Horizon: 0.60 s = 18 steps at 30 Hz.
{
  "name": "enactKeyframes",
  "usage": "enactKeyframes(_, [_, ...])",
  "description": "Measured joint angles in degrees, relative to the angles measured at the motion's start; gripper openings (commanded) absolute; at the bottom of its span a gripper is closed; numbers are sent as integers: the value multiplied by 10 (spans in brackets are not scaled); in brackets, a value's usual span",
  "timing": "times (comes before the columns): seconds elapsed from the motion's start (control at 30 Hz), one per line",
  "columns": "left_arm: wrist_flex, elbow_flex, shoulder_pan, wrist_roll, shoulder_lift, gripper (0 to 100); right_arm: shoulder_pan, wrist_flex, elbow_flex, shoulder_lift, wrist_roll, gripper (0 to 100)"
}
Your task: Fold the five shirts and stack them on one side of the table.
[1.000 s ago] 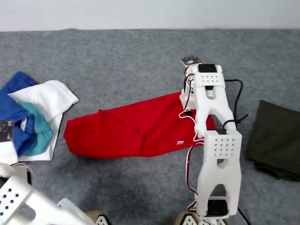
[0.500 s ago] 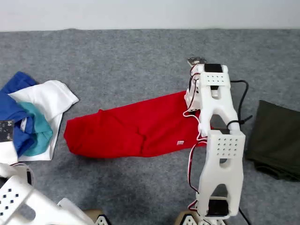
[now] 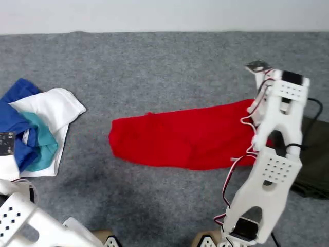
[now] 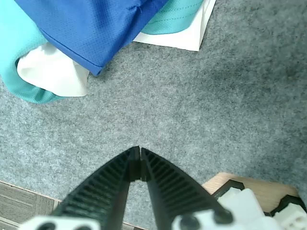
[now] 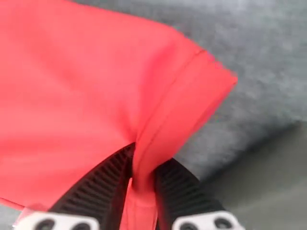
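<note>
Five shirts lie on a table [image 3: 154, 67] covered in coarse, speckled grey felt. The red shirt [image 3: 185, 141] is a long, soft band of smooth knit stretched across the middle, with rounded ends and shallow creases along its length. Its right end runs under the white, perforated plastic right arm [image 3: 272, 170].

In the right wrist view, the right gripper [image 5: 143, 160] is clenched on the red shirt [image 5: 72, 96]. A doubled fold of hem rises between the two black ribbed jaws and fans out beyond their tips. A stitched edge runs to a blunt corner over the felt [image 5: 268, 48].

The dark shirt [image 3: 316, 164], a flat olive slab, lies at the right edge, partly behind that arm and just beside the red one.

At the left edge, well apart from the red shirt, three shirts sit in a loose heap. The blue shirt [image 3: 15, 123] is a fine mesh weave, the teal shirt [image 3: 43, 141] is bunched in a curl, and the white shirt [image 3: 51, 108] is spread flat beneath them.

The left arm [image 3: 20, 221] sits at the near left corner. The left gripper [image 4: 139, 154] hangs over bare felt with its ribbed jaws pressed together on nothing. The blue shirt [image 4: 91, 28], teal shirt [image 4: 14, 62] and white shirt [image 4: 53, 72] lie ahead of its tips, not touching them.
</note>
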Motion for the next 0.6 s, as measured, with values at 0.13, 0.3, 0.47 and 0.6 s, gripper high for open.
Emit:
enactKeyframes(0.13, [0, 0, 0, 0, 0, 9, -3, 64, -55, -1, 10, 10])
enactKeyframes(0.3, [0, 0, 0, 0, 0, 9, -64, 103, -91, -29, 14, 10])
enactKeyframes(0.47, [0, 0, 0, 0, 0, 9, -147, 103, -32, -128, 14, 10])
enactKeyframes(0.6, [0, 0, 0, 0, 0, 9, -214, 103, 65, -215, -11, 10])
